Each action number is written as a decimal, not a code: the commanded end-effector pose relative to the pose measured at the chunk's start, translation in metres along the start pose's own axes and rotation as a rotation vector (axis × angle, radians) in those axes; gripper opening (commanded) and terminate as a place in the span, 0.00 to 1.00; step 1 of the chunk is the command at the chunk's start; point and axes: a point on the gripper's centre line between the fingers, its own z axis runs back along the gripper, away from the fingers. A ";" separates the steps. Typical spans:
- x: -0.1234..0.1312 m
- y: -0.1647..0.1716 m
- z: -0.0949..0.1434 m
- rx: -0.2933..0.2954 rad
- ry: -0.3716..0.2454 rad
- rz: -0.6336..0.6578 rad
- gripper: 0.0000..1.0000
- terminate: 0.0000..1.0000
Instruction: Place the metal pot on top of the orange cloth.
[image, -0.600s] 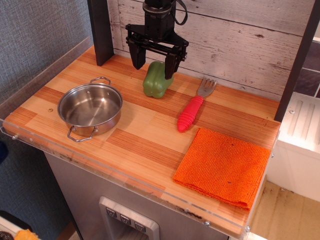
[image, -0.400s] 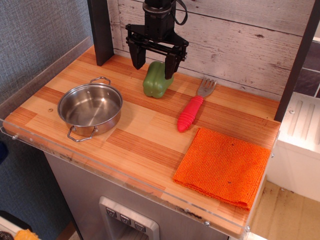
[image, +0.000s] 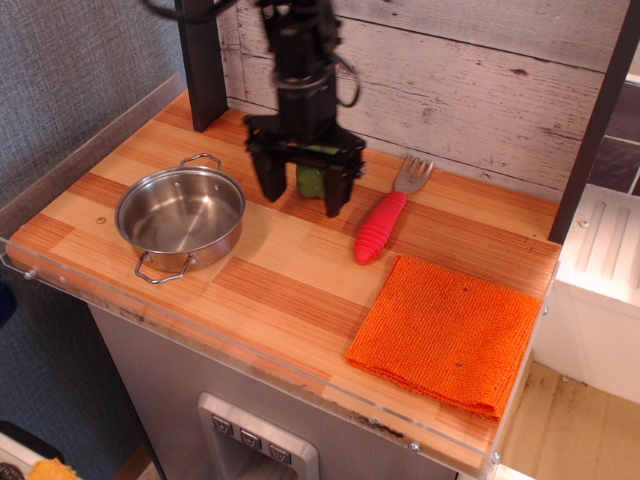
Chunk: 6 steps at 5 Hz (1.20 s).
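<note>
The metal pot (image: 181, 219) is shallow, shiny steel with two wire loop handles and sits empty on the left of the wooden table. The orange cloth (image: 446, 332) lies flat at the front right corner. My gripper (image: 303, 191) is open and empty, fingers pointing down. It hangs low over the table just right of the pot and in front of the green pepper (image: 312, 181), which it mostly hides. The gripper is apart from the pot.
A fork with a red handle (image: 384, 224) lies between the gripper and the cloth. A dark post (image: 203, 65) stands at the back left and a white plank wall (image: 480, 90) runs along the back. The table edge (image: 250, 350) is close in front.
The gripper has dropped and come forward from above the pepper to low over the table, closer to the pot. It stayed open. Pot, cloth and fork have not moved.
</note>
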 end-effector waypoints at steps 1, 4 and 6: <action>-0.025 0.006 0.042 0.002 -0.136 -0.005 1.00 0.00; -0.032 0.031 0.024 0.051 -0.052 -0.026 1.00 0.00; -0.041 0.034 -0.013 0.078 0.043 -0.035 0.00 0.00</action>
